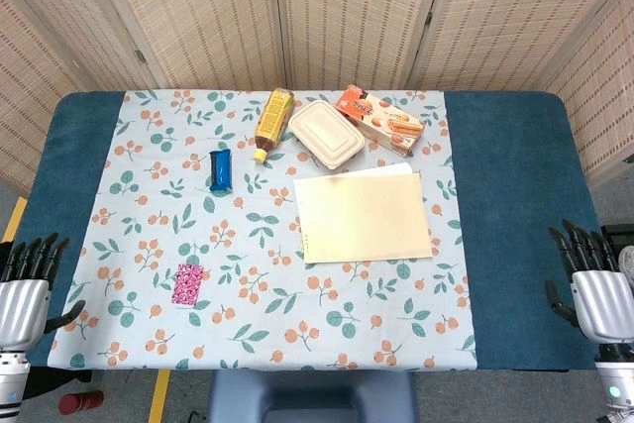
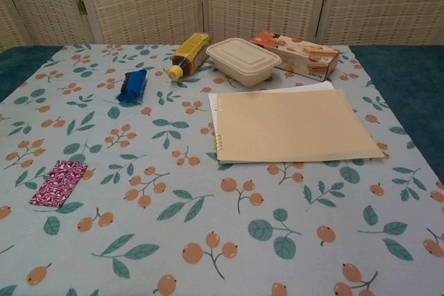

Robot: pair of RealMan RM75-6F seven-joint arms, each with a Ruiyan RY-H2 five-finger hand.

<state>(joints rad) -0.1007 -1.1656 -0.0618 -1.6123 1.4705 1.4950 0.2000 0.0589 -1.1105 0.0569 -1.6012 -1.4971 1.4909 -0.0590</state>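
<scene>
Both hands are held empty, fingers apart: left hand (image 1: 27,289) nearest the pink packet (image 1: 187,284), right hand (image 1: 592,284) beside the worktop (image 1: 515,195).

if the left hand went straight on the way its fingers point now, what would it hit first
Probably nothing. The left hand sits at the table's near left edge, fingers pointing toward the far side over the bare blue tabletop. The pink packet and blue packet lie off to its right.

Print is showing on the orange box (image 2: 297,53) and bottle (image 2: 189,53) near the table's far edge, too small to read.
</scene>
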